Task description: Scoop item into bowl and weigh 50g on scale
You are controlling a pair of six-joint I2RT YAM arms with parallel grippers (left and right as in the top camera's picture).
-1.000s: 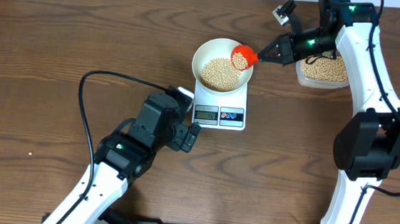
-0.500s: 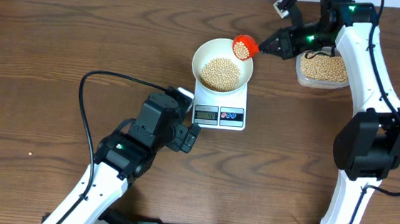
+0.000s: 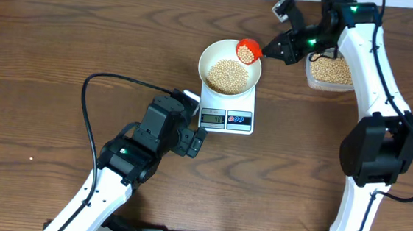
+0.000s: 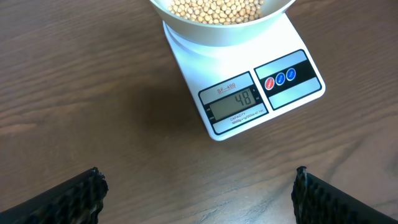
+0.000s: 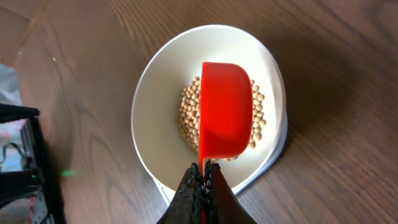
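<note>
Right wrist: right tool [image 5: 203,171] pinches scoop [image 5: 225,109] handle; scoop hides some beans [image 5: 189,118].

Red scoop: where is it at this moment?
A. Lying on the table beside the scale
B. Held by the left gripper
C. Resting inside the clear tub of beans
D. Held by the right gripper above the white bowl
D: the right gripper is shut on the handle of the red scoop, which hangs over the white bowl and the beans in it.
</note>
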